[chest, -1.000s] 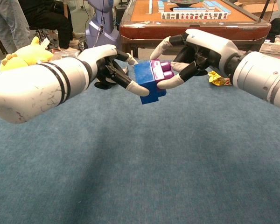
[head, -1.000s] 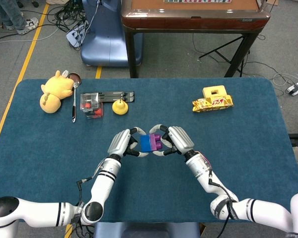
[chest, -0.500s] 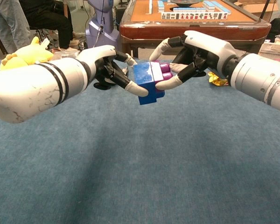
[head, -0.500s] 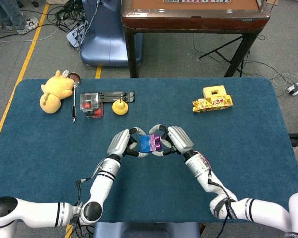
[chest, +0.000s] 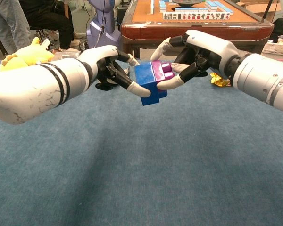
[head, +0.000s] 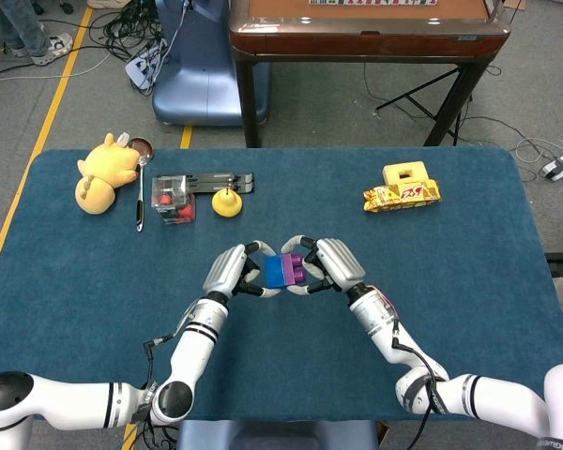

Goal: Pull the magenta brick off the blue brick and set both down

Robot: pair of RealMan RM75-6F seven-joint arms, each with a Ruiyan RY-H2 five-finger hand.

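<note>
Both hands meet above the middle of the blue surface, each gripping one half of the joined bricks. From the left of the frame, the left hand pinches the blue brick between thumb and fingertips; in the chest view its fingers press the brick's near lower corner. From the right, the right hand pinches the magenta brick, its digits gripping the brick's near and far sides. The two bricks are still stuck together, the magenta one on the right face of the blue one, and both are held clear of the surface, as the chest view shows.

Toward the upper left of the head view lie a yellow plush toy, a spoon, a small clear box and a yellow pear-shaped toy. A yellow block and a gold snack packet sit at upper right.
</note>
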